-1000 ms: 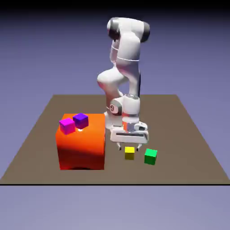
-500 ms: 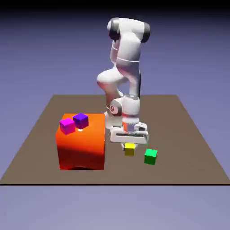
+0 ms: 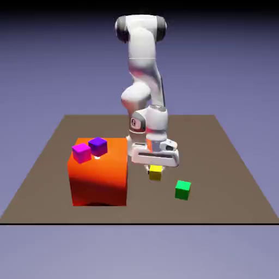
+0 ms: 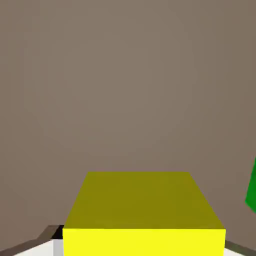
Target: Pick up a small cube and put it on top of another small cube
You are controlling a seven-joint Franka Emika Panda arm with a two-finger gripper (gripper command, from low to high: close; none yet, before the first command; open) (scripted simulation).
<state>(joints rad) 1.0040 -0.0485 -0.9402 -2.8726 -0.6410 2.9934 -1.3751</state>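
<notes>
The small yellow cube (image 3: 155, 173) hangs just above the brown table, right of the orange block, with my gripper (image 3: 155, 170) shut on it. In the hand view the yellow cube (image 4: 142, 210) fills the bottom middle and hides most of my fingers; only grey slivers show at its lower corners. A magenta cube (image 3: 81, 152) and a purple cube (image 3: 97, 145) sit side by side on top of the orange block. The green cube (image 3: 182, 189) rests on the table to the exterior view's right of the yellow one, and its edge (image 4: 251, 187) shows at the hand view's right border.
The large orange block (image 3: 98, 175) stands on the table (image 3: 229, 163) at the exterior view's left, its right face close to my hand. The table's front edge runs just below the block and the green cube.
My gripper dropped onto the yellow cube and shut on it. It has since lifted the cube slightly off the table and shifted a little to the exterior view's left.
</notes>
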